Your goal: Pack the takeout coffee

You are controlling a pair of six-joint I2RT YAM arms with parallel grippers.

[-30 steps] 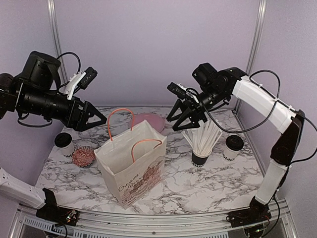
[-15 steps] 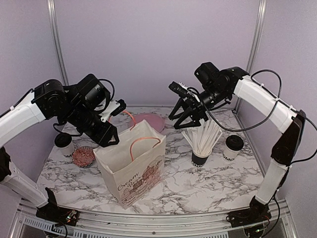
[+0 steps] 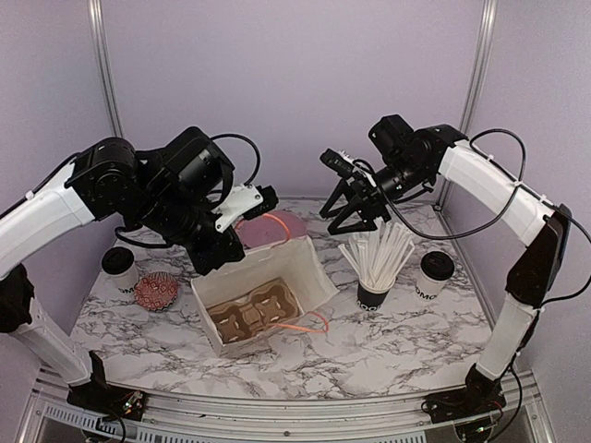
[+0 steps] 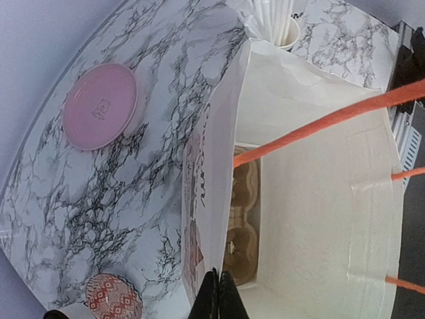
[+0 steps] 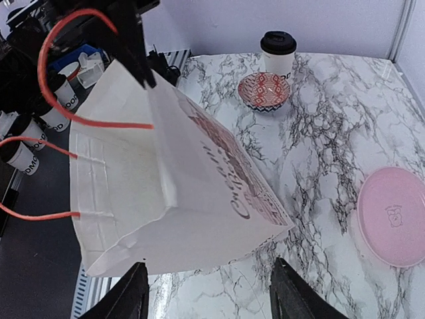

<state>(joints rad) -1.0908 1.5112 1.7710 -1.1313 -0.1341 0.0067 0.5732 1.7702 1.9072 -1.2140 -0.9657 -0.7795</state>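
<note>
One takeout coffee cup point(image 3: 120, 269) stands at the table's left and is also seen in the right wrist view point(image 5: 277, 53). A second cup point(image 3: 434, 277) stands at the right. Between them the white paper bag point(image 3: 305, 268) is tipped with its mouth toward the front, showing a brown cardboard cup carrier point(image 3: 249, 318) inside. My left gripper point(image 3: 216, 266) is shut on the bag's rim, its fingertips point(image 4: 218, 292) pinching the paper edge. My right gripper point(image 3: 355, 217) hangs open to the right of the bag, holding nothing point(image 5: 210, 264).
A black cup of white straws point(image 3: 374, 293) stands just right of the bag. A pink plate point(image 3: 268, 226) lies behind the bag, and a red patterned bowl point(image 3: 155, 291) sits beside the left cup. The bag's orange handles point(image 3: 309, 325) stick out from its rims.
My left arm swung in from the far left and shut on the bag's rim. The bag went from upright to tipped open, exposing the carrier. The right arm barely moved.
</note>
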